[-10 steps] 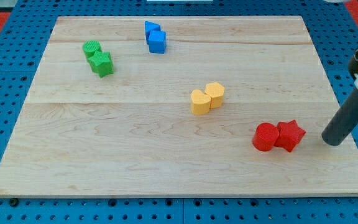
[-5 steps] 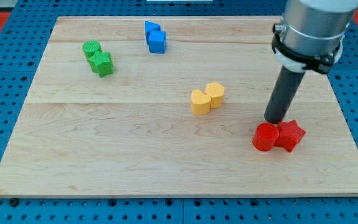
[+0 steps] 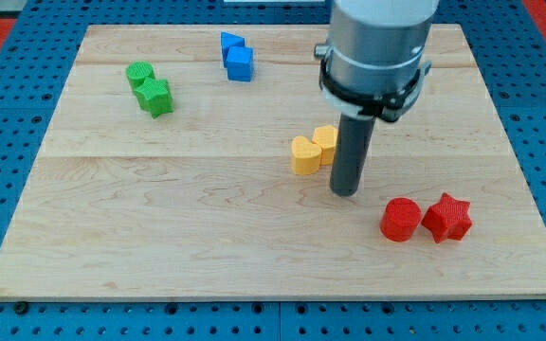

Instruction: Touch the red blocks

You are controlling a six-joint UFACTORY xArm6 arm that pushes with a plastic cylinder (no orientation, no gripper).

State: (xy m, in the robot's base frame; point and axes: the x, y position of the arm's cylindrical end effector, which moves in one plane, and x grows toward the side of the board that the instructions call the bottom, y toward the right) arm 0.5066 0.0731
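Observation:
A red cylinder and a red star lie at the view's lower right of the wooden board, a small gap between them. My tip stands on the board up and to the left of the red cylinder, apart from it, and just right of and below the yellow pair. The rod rises to the arm's grey body at the view's top.
Two yellow blocks touch each other near the middle, partly behind the rod. Two green blocks sit at the upper left. Two blue blocks sit at the top centre. A blue pegboard surrounds the board.
My tip came in from the board's right edge to the red blocks, then moved up-left away from them. The red cylinder and star have shifted slightly and now stand a little apart.

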